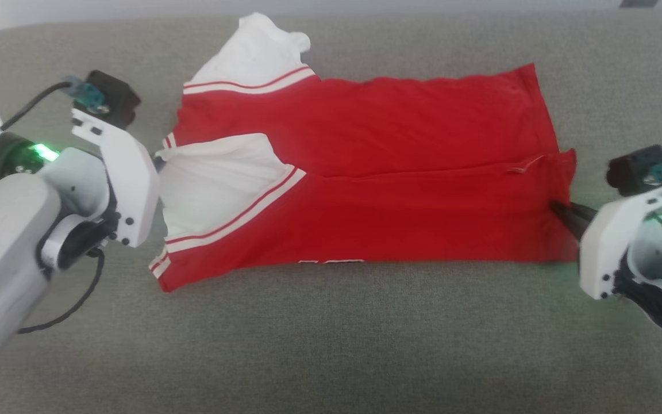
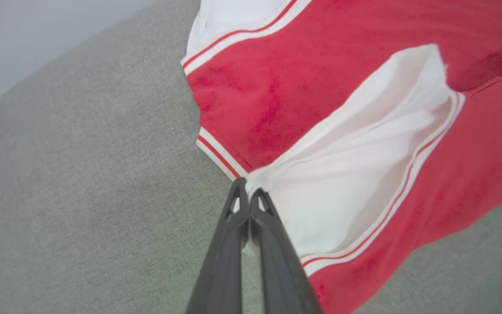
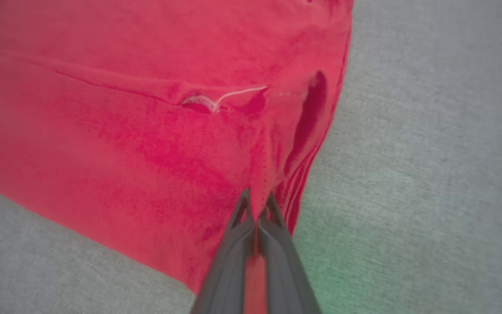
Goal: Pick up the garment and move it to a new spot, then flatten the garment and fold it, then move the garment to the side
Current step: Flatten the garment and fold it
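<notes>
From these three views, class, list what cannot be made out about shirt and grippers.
Lettering on the garment: head view, folded under; only a white sliver shows.
Fingers of the left gripper: head view, mostly behind its wrist housing.
The far sleeve: left wrist view, cut off by top edge.

Left arm (image 1: 3,230): reaches in from the near left, pale forearm angled up toward the middle; green light glowing on the wrist.
Left hand (image 2: 245,192): points right, lying low; both dark fingers pressed together, tips pinching the edge of the shirt's (image 1: 394,218) white sleeve.
Right arm (image 1: 647,259): comes in from the near right, wrist bent inward; green light glowing at its far side.
Right hand (image 3: 257,198): points left, lying low; fingers clamped together with a fold of the red hem caught between them.
Both hands: the left farther back and higher than the right, well apart, facing one another.
</notes>
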`<state>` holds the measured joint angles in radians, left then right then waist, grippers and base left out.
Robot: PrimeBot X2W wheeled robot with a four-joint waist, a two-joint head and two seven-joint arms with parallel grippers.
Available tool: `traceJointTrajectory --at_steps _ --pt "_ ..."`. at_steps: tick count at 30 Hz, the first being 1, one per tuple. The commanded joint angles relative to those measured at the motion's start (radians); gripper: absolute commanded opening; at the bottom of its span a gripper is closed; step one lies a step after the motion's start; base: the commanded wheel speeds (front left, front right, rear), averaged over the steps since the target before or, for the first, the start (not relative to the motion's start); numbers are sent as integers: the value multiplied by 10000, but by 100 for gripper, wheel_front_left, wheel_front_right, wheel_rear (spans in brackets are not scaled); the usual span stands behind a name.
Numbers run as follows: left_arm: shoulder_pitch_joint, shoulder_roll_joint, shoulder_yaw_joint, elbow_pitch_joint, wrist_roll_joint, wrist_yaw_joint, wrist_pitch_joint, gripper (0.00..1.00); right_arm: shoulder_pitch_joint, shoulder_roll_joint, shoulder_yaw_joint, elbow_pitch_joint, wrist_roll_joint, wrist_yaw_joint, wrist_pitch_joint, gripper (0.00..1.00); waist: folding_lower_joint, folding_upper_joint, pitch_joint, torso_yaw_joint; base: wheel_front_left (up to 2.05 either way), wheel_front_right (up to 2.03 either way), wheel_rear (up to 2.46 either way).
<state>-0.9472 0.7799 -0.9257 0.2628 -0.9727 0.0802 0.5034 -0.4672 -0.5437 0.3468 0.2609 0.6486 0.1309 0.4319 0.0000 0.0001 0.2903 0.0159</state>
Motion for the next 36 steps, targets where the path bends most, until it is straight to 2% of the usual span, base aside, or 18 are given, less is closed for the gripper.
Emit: traceJointTrajectory --at_steps 1,8,13,15,16,17,18,19,29,36 --pt "-179 -200 -99 449 77 -189 31 0 -165 138 46 129 -89 -3 107 0 0 -1 164 -64 0 0 0" --pt "-486 -1333 -462 2797 -140 -962 283 0 -682 615 262 667 -291 -1 403 0 0 -1 486 -118 0 0 0" --pt "-628 -1936 -547 4157 -327 -1283 387 0 -942 780 428 970 -221 -1 599 0 0 -1 595 -162 0 0 0" --pt "-707 -2124 -544 4558 -401 -1378 341 33 -1080 854 479 1040 -183 -1 580 0 0 -1 595 -178 0 0 0" --pt "-791 -2180 -536 4704 -383 -1426 269 78 -1121 867 497 1073 -187 -1 570 1 0 -1 581 -181 0 0 0" --pt "-844 -2251 -489 4854 -427 -1434 238 100 -1143 884 486 1101 -159 -1 533 18 0 -1 557 -180 0 0 0" --pt "-883 -2343 -415 5002 -532 -1395 216 100 -1171 893 427 1149 -148 -1 475 42 0 -1 519 -169 0 0 0" --pt "-917 -2442 -328 5117 -662 -1352 257 100 -1192 892 379 1176 -197 -1 416 100 0 -1 474 -152 0 0 0" --pt "-1051 -2676 -331 5055 -669 -1218 363 100 -716 895 -303 796 -506 -1 -65 100 0 -1 -158 234 0 0 0" --pt "-471 -2384 -561 3884 -780 -799 1028 100 295 1417 -1935 -3 -1241 -1 -593 100 0 -1 -907 598 0 0 0"
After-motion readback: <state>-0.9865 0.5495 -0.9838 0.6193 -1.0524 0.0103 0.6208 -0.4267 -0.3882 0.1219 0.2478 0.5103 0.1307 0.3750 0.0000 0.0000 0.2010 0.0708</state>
